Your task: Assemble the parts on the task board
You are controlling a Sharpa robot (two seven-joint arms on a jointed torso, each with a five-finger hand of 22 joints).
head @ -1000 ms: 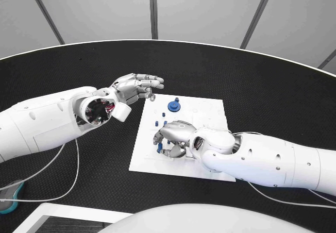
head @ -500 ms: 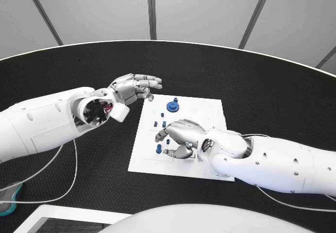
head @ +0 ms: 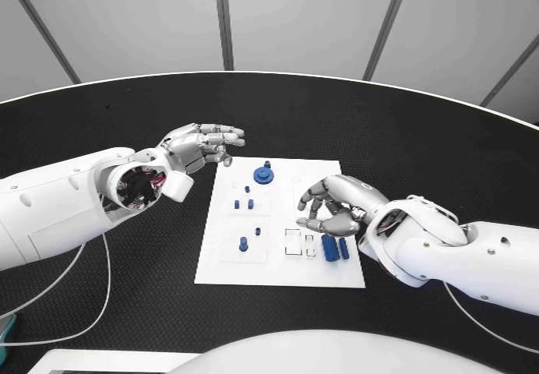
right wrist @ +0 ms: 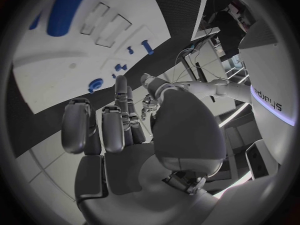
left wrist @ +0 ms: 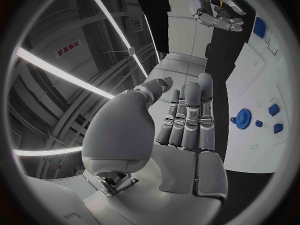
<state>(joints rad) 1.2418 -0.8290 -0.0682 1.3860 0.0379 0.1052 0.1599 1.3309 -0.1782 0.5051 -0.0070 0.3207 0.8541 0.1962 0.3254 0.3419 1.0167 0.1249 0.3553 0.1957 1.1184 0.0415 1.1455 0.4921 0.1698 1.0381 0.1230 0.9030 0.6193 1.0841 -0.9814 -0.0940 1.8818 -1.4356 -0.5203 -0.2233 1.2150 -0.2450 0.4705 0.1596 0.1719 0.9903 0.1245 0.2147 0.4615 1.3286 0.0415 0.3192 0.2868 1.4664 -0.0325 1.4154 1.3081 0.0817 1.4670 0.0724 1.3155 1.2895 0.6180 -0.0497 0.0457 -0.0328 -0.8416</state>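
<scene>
The white task board (head: 269, 266) lies in the middle of the table. On it stand a blue gear (head: 263, 174) at the far end, several small blue pegs (head: 243, 244) on its left half, and two long blue blocks (head: 329, 247) near its right front corner. My right hand (head: 332, 207) hovers over the board's right edge, fingers loosely curled and apart, holding nothing. My left hand (head: 203, 146) hangs off the board's far left corner, fingers straight, empty. The left wrist view shows that flat hand (left wrist: 182, 121), the gear (left wrist: 242, 118) and the board (left wrist: 259, 80).
The round black table (head: 427, 148) spreads around the board on every side. A white cable (head: 79, 312) trails across the table at the front left. In the right wrist view the board (right wrist: 69, 55) and a blue block (right wrist: 65, 10) lie beyond my right hand (right wrist: 119, 130).
The camera has shifted. My right hand has moved from the board's left middle to its right edge, uncovering the pegs and the two blue blocks. The left hand has stayed in place.
</scene>
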